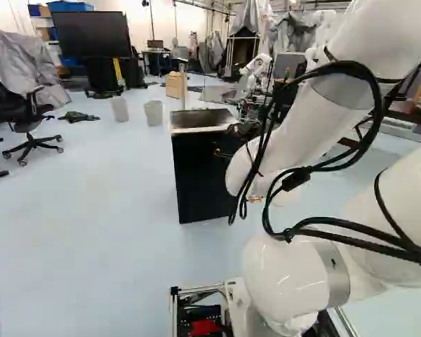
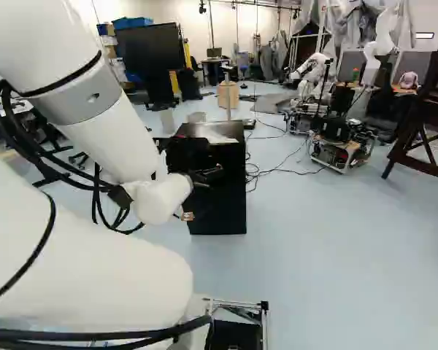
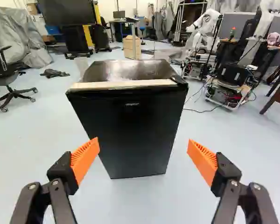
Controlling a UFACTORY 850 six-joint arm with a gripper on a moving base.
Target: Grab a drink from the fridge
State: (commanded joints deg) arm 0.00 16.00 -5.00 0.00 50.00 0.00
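- Wrist view: the black fridge (image 3: 130,130) stands upright on the floor (image 3: 42,135) ahead of my gripper (image 2: 204,193).
- My two fingers are spread wide, orange pads (image 3: 85,158) facing each other.
- A wooden box (image 3: 132,48) stands on the floor beyond the fridge.

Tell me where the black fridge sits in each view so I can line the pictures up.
Left base view: fridge near the middle, the arm covering its right edge.
Right base view: near the middle, partly hidden by the arm's end.
Wrist view: ahead of the gripper, seen between its open fingers.
Shared landmark: the wooden box beyond the fridge.
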